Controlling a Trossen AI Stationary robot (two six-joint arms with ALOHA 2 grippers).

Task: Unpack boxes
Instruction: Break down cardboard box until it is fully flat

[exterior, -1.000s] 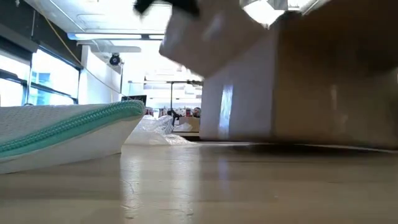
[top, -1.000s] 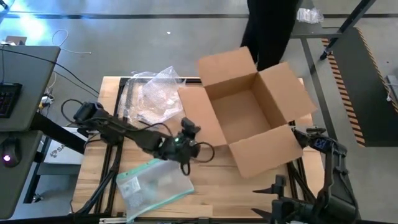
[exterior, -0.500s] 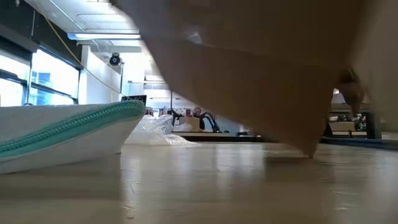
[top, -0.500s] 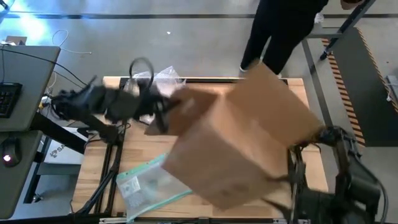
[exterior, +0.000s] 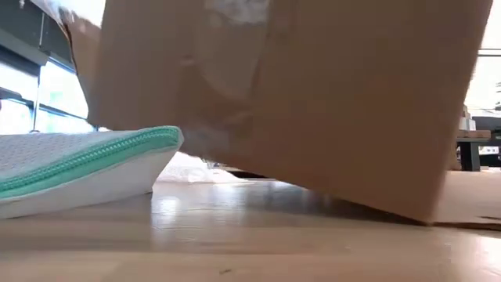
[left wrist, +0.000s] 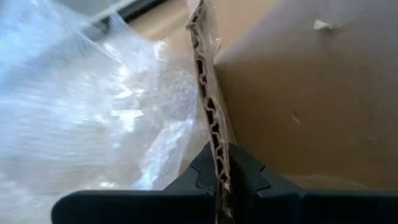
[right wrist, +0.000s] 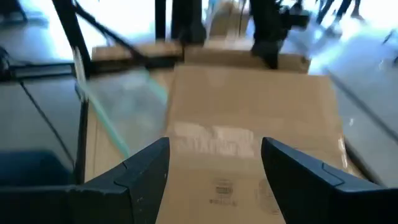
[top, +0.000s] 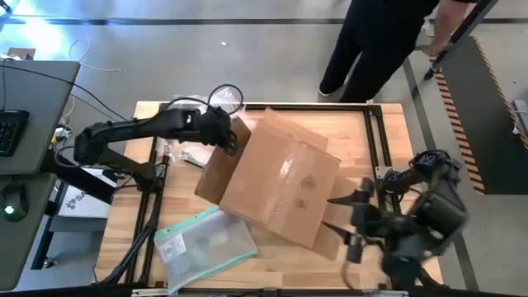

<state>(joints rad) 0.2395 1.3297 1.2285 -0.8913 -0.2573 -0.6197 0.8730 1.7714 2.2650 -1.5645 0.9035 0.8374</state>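
The brown cardboard box (top: 280,186) lies turned over at mid table, its taped bottom seam (top: 289,165) facing up. In the low view the box (exterior: 313,102) is tilted, its right lower corner (exterior: 427,219) on the wood and its left side raised. My left gripper (top: 224,136) is shut on a flap at the box's far left corner. My right gripper (top: 334,214) stands open at the box's right side; in its wrist view the fingers (right wrist: 144,167) are spread above the box (right wrist: 249,124). I cannot tell whether they touch it. My left gripper pinches a single cardboard flap by its cut corrugated edge (left wrist: 214,146) between its two fingers. The fingers come slanting down from the table's left and far side. The flap stands on edge in the hold, and the box hangs tilted from it, with its right lower corner on the table.
A clear pouch with a teal edge (top: 206,245) lies flat at the near left, right beside the box. Bubble wrap (top: 191,132) is bunched at the far left behind the flap. A person (top: 379,41) stands beyond the far edge. A desk with a keyboard (top: 12,132) is left of the table.
The box, open side up a second ago, has been flipped over and now lies bottom up, shifted toward the table's left. My left gripper swung from near the pouch toward the far edge, rolling its wrist, with the flap. My right gripper moved toward the far edge and the box.
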